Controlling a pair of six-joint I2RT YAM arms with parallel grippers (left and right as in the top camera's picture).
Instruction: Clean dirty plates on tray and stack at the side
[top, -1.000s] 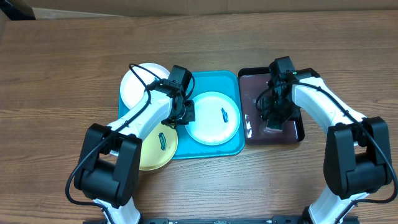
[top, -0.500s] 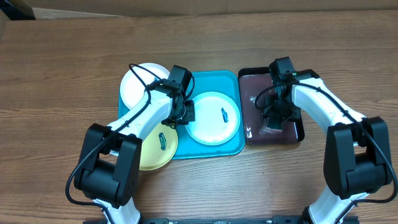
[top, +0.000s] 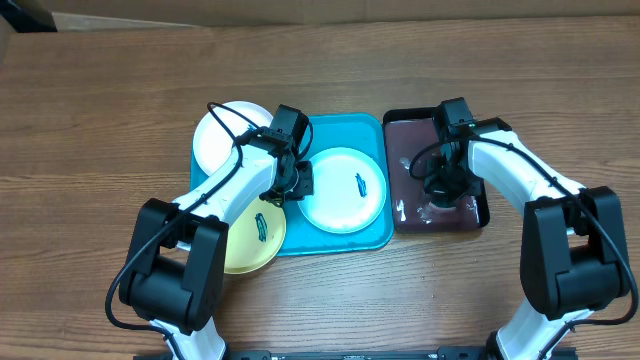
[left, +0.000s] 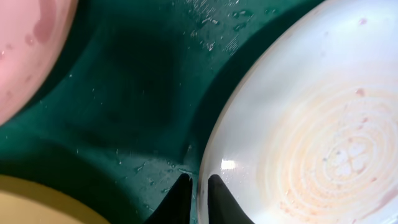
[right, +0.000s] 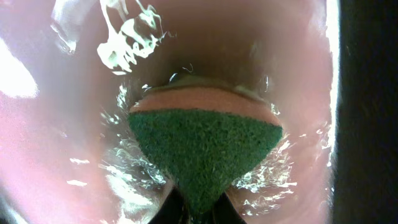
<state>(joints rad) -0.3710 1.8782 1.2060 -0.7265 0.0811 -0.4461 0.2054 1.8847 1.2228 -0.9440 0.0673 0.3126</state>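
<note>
Right tool (right: 196, 208) is clamped on the sponge (right: 202, 146) in the black tray (top: 405, 150). Our left tool (left: 198, 193) pinches the white plate (top: 343, 190) by its rim on the blue tray (top: 340, 135). We judge the plate lies straight left of the sponge, just across the tray edges.

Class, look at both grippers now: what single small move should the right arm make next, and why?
Probably lift the right gripper straight up: it is shut on the sponge in the wet black tray, while the left gripper pinches the rim of the smeared pale plate, ready for wiping.
</note>
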